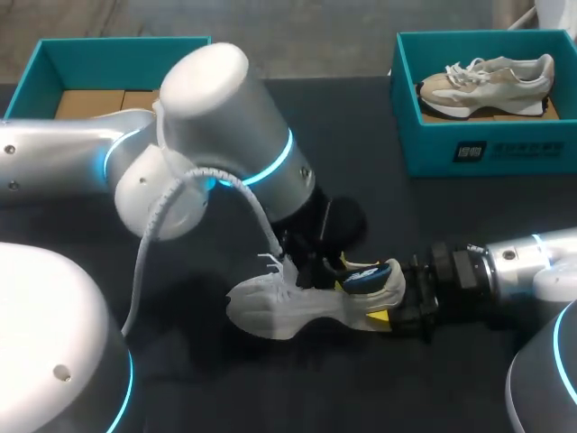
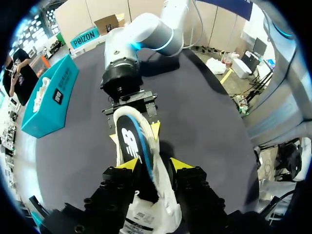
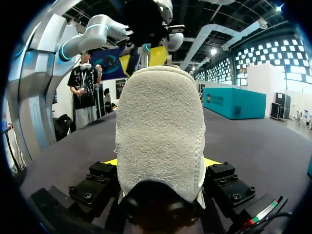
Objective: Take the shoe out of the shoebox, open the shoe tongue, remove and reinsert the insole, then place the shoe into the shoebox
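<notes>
The shoe (image 1: 297, 311) sits on the table (image 1: 361, 397), out of the shoebox (image 1: 36, 72), which stands well apart from it. Its dark insole (image 1: 368, 276) lies inside the shoe. My right gripper (image 1: 397, 302) is clamped on the shoe's heel. My left gripper (image 1: 311, 266) is at the shoe's opening, beside the insole, but I cannot tell whether it grips. I judge the insole may buckle or catch on the collar if pushed crooked, and a hard push could slide the heel out of my right grip.

The shoe's (image 3: 161, 131) heel is rough, nubbly white cloth; its insole (image 2: 130, 141) looks smooth and dark. My left arm (image 1: 216, 99) is glossy white. The worktop (image 1: 406, 225) is matt.
</notes>
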Controlling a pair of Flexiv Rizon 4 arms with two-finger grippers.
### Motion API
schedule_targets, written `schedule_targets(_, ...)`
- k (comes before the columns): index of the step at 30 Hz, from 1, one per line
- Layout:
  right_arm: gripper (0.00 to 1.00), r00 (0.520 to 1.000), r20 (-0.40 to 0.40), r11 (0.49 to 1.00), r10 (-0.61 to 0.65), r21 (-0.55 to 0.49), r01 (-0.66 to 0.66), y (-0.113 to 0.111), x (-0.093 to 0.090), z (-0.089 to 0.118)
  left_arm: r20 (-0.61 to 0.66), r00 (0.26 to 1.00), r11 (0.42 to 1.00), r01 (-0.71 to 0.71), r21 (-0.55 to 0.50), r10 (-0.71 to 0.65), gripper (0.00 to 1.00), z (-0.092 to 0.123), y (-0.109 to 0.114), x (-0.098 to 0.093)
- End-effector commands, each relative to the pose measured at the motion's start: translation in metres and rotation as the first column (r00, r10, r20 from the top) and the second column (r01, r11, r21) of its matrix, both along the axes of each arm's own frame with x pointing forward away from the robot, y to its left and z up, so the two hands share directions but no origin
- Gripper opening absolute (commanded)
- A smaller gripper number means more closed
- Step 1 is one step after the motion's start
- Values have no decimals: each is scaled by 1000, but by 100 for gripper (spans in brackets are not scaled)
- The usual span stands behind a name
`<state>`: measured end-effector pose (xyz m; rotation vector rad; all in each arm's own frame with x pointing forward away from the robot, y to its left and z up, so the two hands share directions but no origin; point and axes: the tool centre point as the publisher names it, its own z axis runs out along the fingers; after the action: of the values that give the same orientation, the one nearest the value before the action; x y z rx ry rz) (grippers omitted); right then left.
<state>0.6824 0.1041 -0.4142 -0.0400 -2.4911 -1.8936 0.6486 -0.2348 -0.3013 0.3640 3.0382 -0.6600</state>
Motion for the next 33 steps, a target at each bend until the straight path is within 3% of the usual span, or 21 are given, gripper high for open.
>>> schedule_targets(1,0,1000,0,1000,0,-3,0,1,-1,0,45,999,1000,-21,6,21,39,3,-2,-6)
schedule_targets(16,0,1000,0,1000,0,-3,0,1,-1,0,127,988,995,-95,16,92,38,-6,-16,-14)
schedule_targets(33,0,1000,0,1000,0,-3,0,1,-1,0,179,974,987,-152,48,141,33,-22,-39,-9)
